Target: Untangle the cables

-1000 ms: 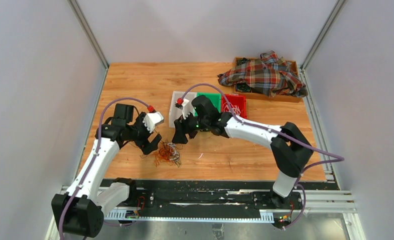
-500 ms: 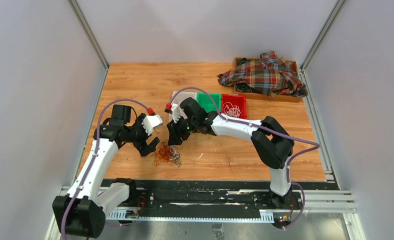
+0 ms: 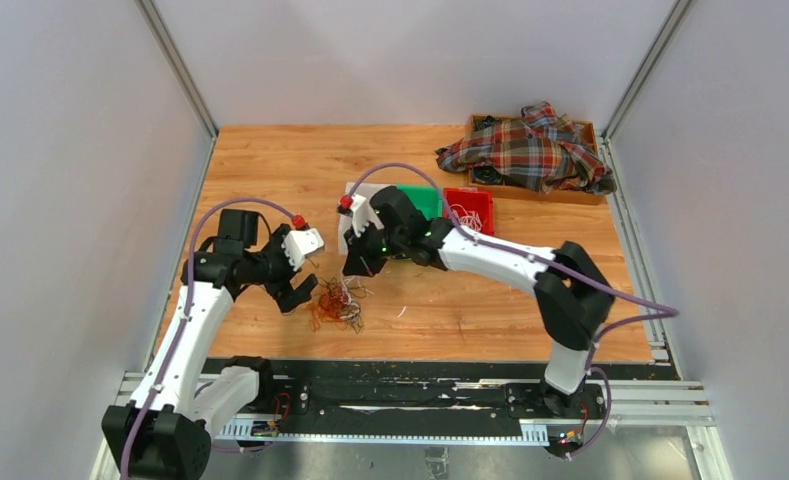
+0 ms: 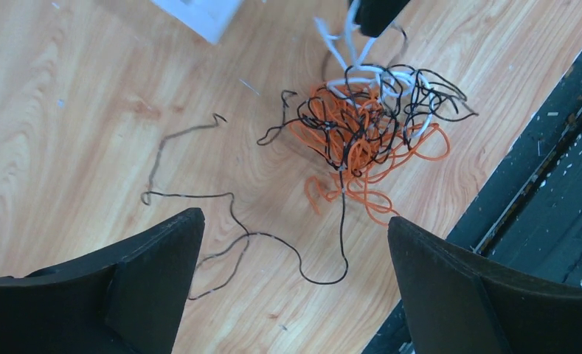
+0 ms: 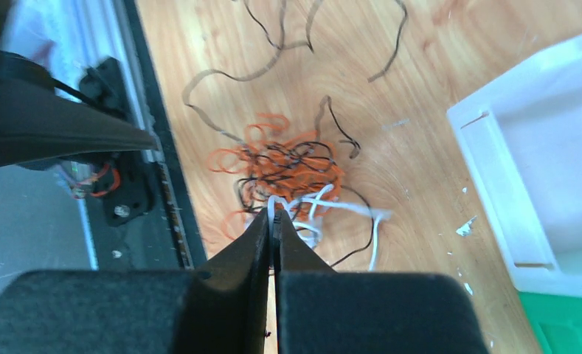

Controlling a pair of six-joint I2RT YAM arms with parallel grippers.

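Note:
The cables (image 3: 337,305) lie in one orange, black and white tangle near the table's front edge, also seen in the left wrist view (image 4: 361,125) and the right wrist view (image 5: 288,166). My right gripper (image 5: 274,214) is shut on a white cable (image 5: 347,209) at the top of the tangle, and white strands rise from the heap to it (image 4: 339,51). In the top view that gripper (image 3: 355,268) hangs just above and right of the heap. My left gripper (image 4: 295,221) stands wide open over the bare wood left of the tangle (image 3: 300,290), holding nothing. A loose black cable (image 4: 192,195) trails between its fingers.
A white bin (image 5: 538,169), a green bin (image 3: 425,197) and a red bin (image 3: 470,208) holding white wires stand in a row behind the right gripper. A wooden tray with a plaid cloth (image 3: 530,150) sits at the back right. The black front rail (image 3: 420,375) runs close to the tangle.
The right gripper came down to the tangle, shut on a white cable and drew back a little, lifting the strand. The left gripper stayed open and shifted slightly left.

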